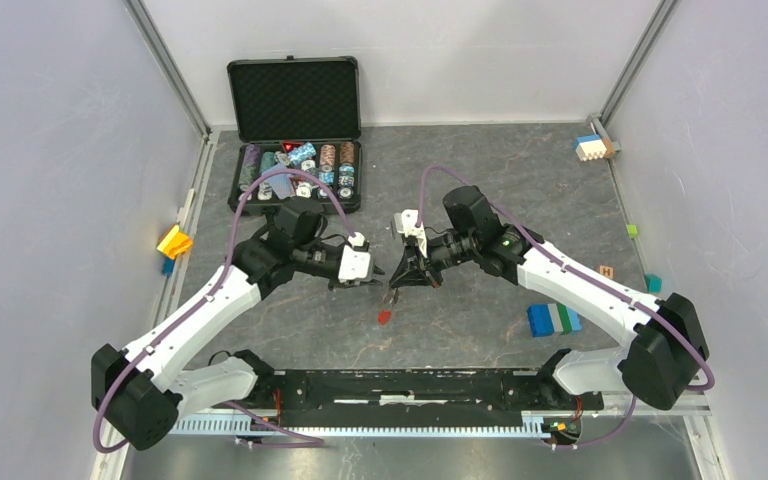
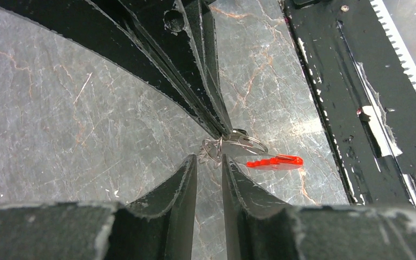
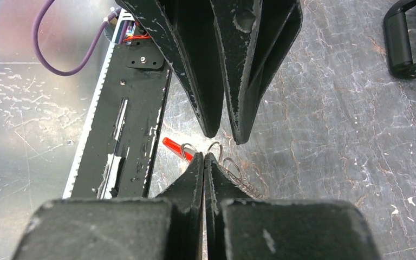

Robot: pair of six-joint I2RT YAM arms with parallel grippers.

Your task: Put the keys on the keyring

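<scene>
Keyring (image 2: 249,144) could slip pretty easily from here, imo. It's thin, springy wire, pinched only at the very tips of the right gripper (image 3: 204,158), whose fingers are pressed together on it with no gap showing. If the left gripper (image 2: 209,163) closes a bit off line, it'll probably just nudge the loops aside or grab the wrong coil. Any sideways tug could also twist the ring out of the right's pinch. The two sets of tips are so close they might bump each other too, and then the whole thing drops onto the table (image 1: 520,200).

As for where things sit, the left comes in nose to nose with the right, fingers a little apart with nothing between them. The loose silvery loops sit right at the mouth of that gap, just about touching the tips. The red tag (image 2: 275,161) sticks out to one side of the ring. It looks like it's dangling rather than lying flat, but I can't say for sure. I honestly can't spot a key in any view.
</scene>
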